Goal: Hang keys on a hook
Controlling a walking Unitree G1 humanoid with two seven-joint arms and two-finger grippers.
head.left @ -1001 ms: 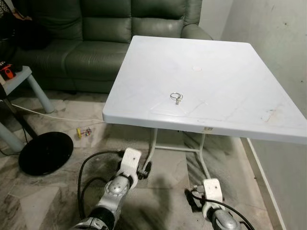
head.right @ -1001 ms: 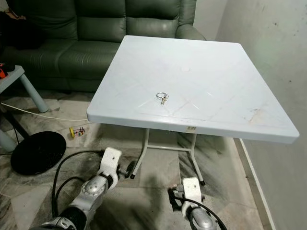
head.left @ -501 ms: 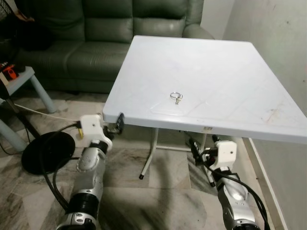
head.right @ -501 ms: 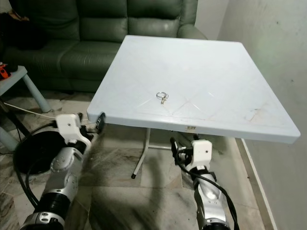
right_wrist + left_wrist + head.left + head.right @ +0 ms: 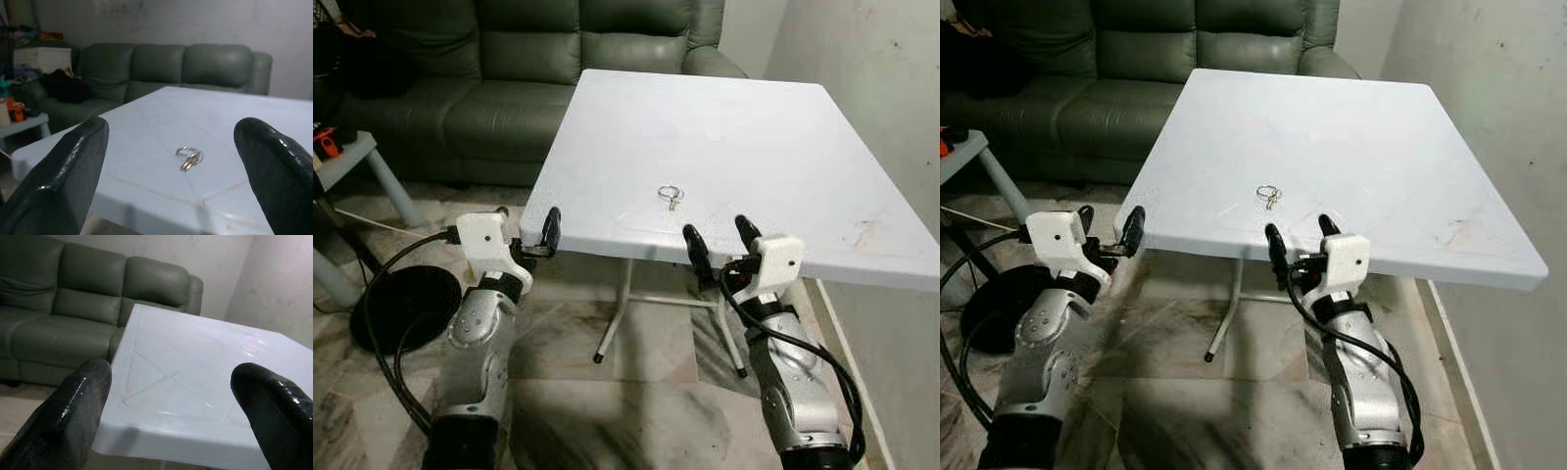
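Just beyond the right claw, on the white bench, lie the keys: a small metal ring with a short brass-toned piece attached, flat on the surface, near the front edge and clear of both claws. Right claw sits at the front edge of the bench, its two long glossy black fingers spread wide, nothing between them; in the right wrist view the keys lie ahead, between the two fingers and well apart from them. Left claw is at the near left corner of the bench, fingers likewise spread wide and empty; the bench corner sits straight ahead of it.

Bench top: smooth white plastic, square with rounded corners, faint moulded diagonal creases, a few brownish scuff marks toward the right side. Thin white metal legs below.

Arms: silver jointed segments, white housings at the wrists, black cables looping off each.

Room: dark green leather sofa beyond the bench's far left side, cushions plump and slightly shiny. Floor is grey marble-pattern tile. Round black disc base on the floor left of the left arm. Pale side table further left, an orange object on it. Plain off-white wall along the right of the bench.
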